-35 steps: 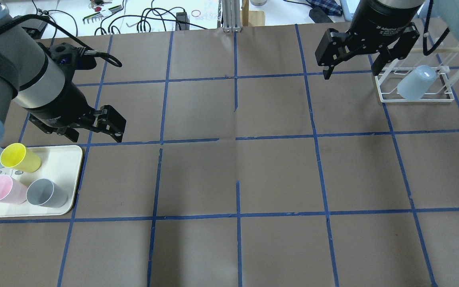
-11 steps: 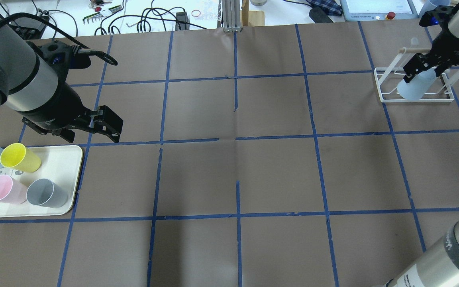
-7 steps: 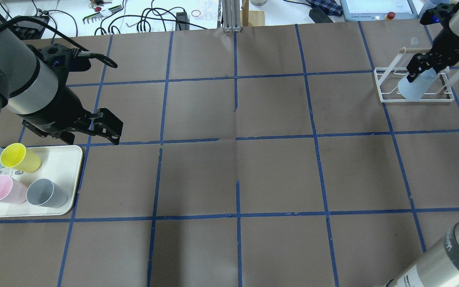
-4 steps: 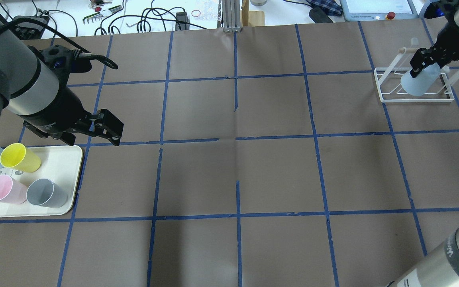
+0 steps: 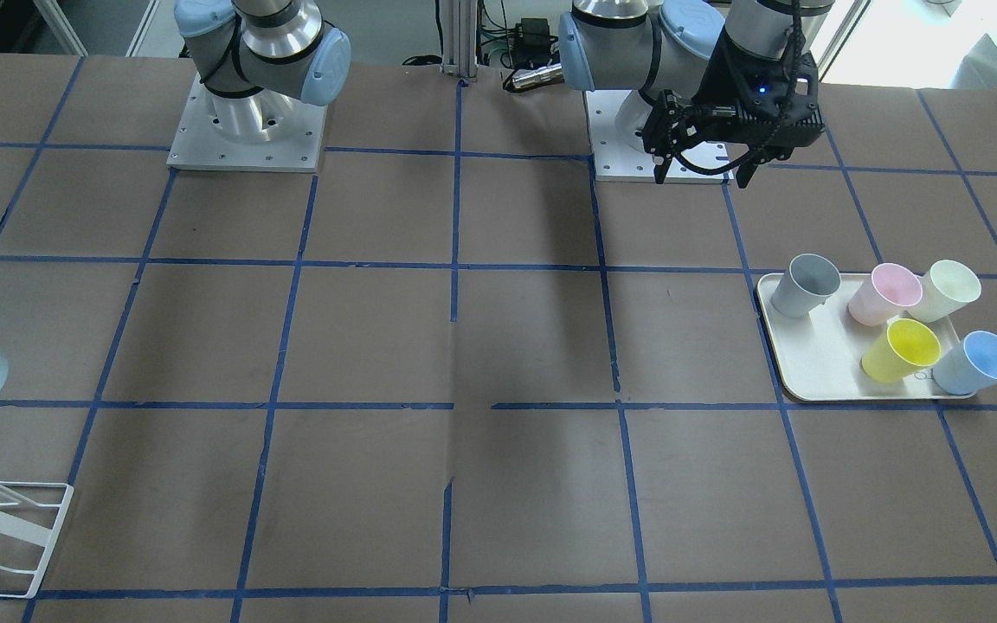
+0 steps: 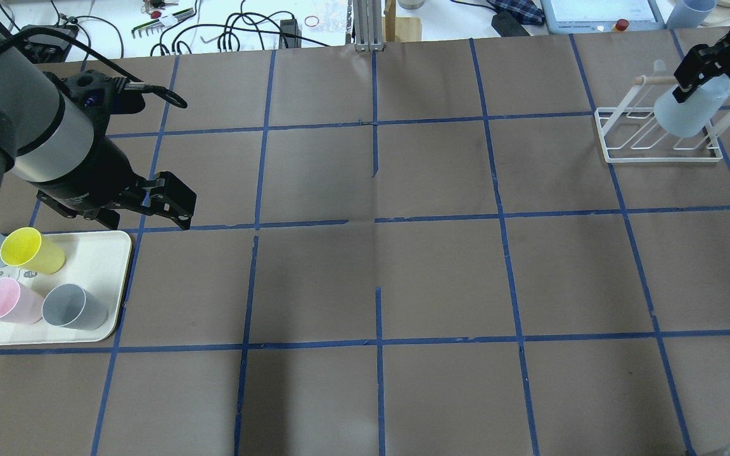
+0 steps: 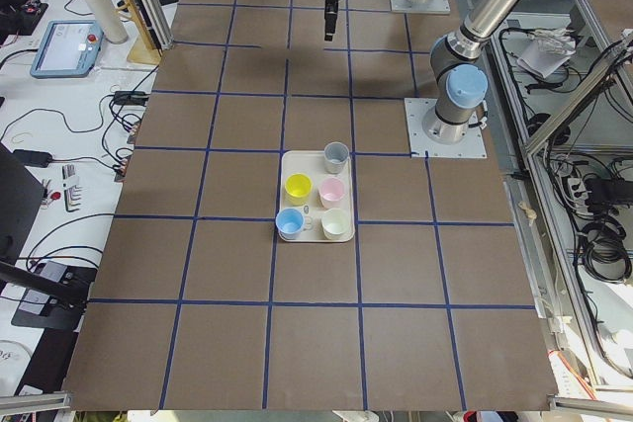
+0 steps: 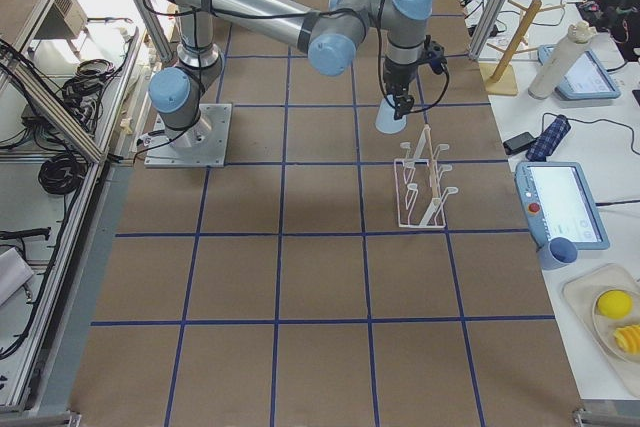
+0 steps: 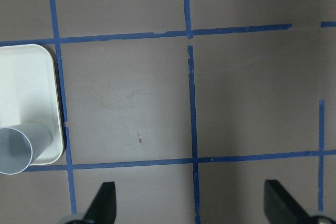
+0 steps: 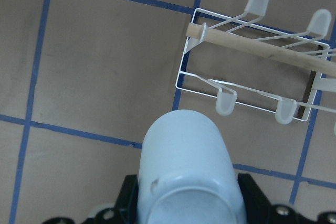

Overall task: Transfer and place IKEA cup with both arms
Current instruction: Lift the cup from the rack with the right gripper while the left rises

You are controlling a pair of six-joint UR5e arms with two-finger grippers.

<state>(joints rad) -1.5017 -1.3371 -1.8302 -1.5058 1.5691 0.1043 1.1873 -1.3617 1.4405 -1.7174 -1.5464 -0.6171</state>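
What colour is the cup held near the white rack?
Pale sky-blue; the IKEA cup shows best in the right wrist-mounted view.

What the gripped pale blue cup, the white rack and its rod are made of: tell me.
IKEA cup: likely plastic, matte and faintly translucent; smooth moulded wall with soft highlights.
Rack: probably white-coated metal wire; thin bent bars, with rounded caps on the pegs.
Rod: looks like bare wood; a tan, unpainted round dowel.

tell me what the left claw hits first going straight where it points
Likely the bare brown table paper: the open left claw points down at a taped square beside the white tray, clear of the grey cup. Depth is uncertain.
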